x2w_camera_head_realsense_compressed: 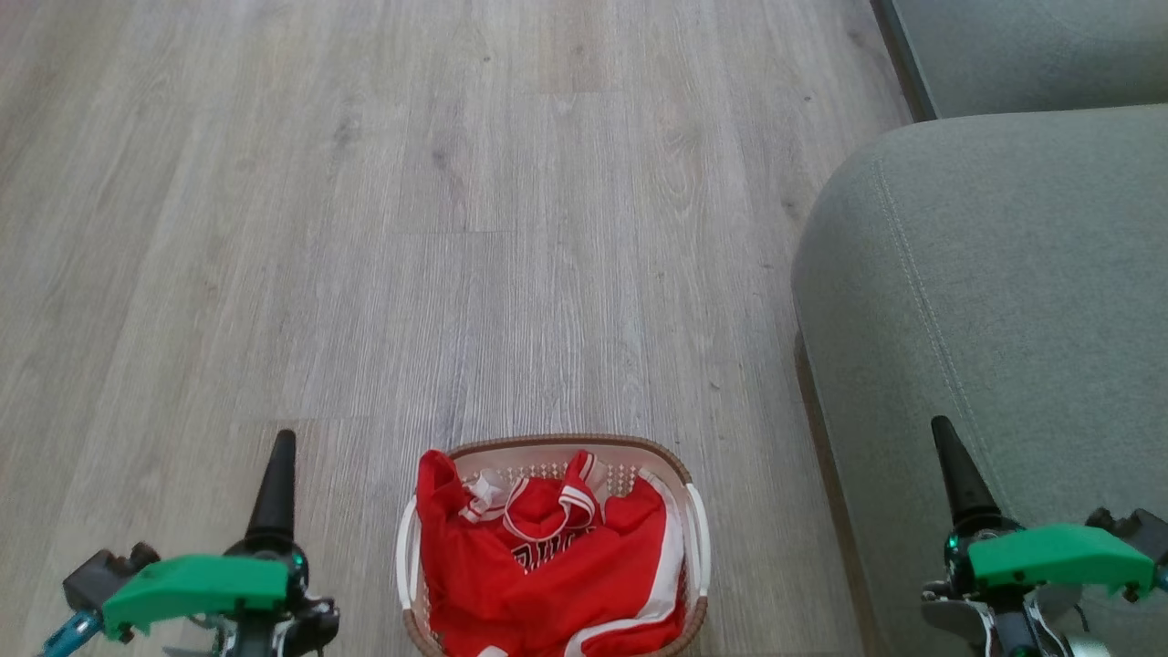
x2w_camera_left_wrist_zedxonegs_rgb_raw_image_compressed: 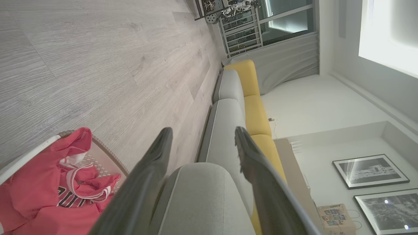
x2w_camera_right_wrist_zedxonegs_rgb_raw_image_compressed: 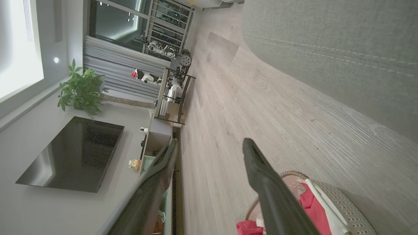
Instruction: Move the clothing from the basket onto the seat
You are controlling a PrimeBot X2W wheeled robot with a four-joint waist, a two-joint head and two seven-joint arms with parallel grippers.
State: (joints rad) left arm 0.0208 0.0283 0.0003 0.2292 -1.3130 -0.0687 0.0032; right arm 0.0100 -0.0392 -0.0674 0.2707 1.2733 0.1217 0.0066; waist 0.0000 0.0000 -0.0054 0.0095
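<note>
The cream basket (x2w_camera_head_realsense_compressed: 693,534) with a brown rim stands on the floor at the bottom centre of the head view, heaped with the red clothing (x2w_camera_head_realsense_compressed: 557,566), a jersey with dark lettering on top. The grey-green seat (x2w_camera_head_realsense_compressed: 995,292) lies to its right. My left gripper (x2w_camera_head_realsense_compressed: 281,456) hangs left of the basket; its fingers stand apart and empty in the left wrist view (x2w_camera_left_wrist_zedxonegs_rgb_raw_image_compressed: 200,137), where the clothing (x2w_camera_left_wrist_zedxonegs_rgb_raw_image_compressed: 49,192) shows at lower left. My right gripper (x2w_camera_head_realsense_compressed: 944,443) hovers over the seat's front part, open with nothing held in the right wrist view (x2w_camera_right_wrist_zedxonegs_rgb_raw_image_compressed: 209,145), the basket (x2w_camera_right_wrist_zedxonegs_rgb_raw_image_compressed: 343,205) at lower right.
Pale wood floor (x2w_camera_head_realsense_compressed: 456,228) stretches ahead and left of the basket. A second seat cushion (x2w_camera_head_realsense_compressed: 1040,55) lies at the far right. A sofa run with yellow back cushions (x2w_camera_left_wrist_zedxonegs_rgb_raw_image_compressed: 258,114), a low cabinet with a dark screen (x2w_camera_right_wrist_zedxonegs_rgb_raw_image_compressed: 75,156) and a plant (x2w_camera_right_wrist_zedxonegs_rgb_raw_image_compressed: 81,91) stand around the room.
</note>
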